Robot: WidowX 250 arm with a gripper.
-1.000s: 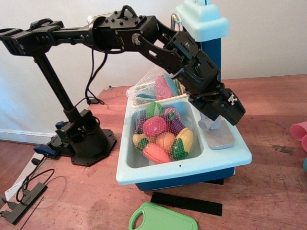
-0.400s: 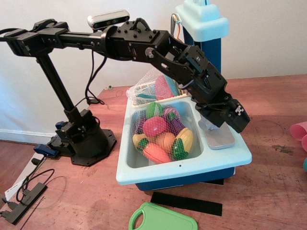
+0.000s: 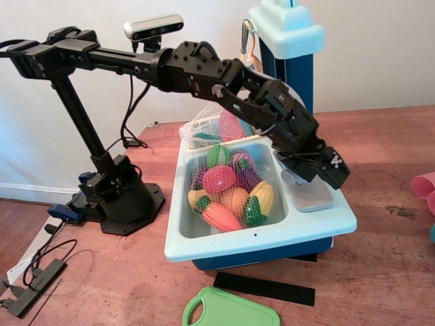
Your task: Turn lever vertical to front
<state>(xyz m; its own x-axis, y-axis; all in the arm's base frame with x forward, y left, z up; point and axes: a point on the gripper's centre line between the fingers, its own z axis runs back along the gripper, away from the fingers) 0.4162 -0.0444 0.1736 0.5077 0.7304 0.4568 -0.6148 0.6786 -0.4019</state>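
Note:
The lever is a grey toy tap on the right ledge of the light blue toy sink (image 3: 272, 239). Only its flat grey base plate (image 3: 313, 197), a short grey stub (image 3: 292, 178) and a sliver of its curved grey spout above the arm show. The arm hides the rest of it. My black gripper (image 3: 321, 168) hangs right over the base plate, against the tap's lower part. Its fingers are hidden by its own body, so I cannot tell whether they are open or closed on the tap.
A net bag of toy fruit and vegetables (image 3: 230, 190) fills the sink basin. A net with toy plates (image 3: 214, 125) lies behind it. A blue tower with a light blue top (image 3: 289, 30) stands at the back. A green cutting board (image 3: 231, 311) and a black strip (image 3: 265, 288) lie in front. A pink cup (image 3: 425, 185) is at the right edge.
The arm has stretched out and its upper links have dropped, uncovering the camera bar behind. The gripper has shifted a little down and right, over the tap's base.

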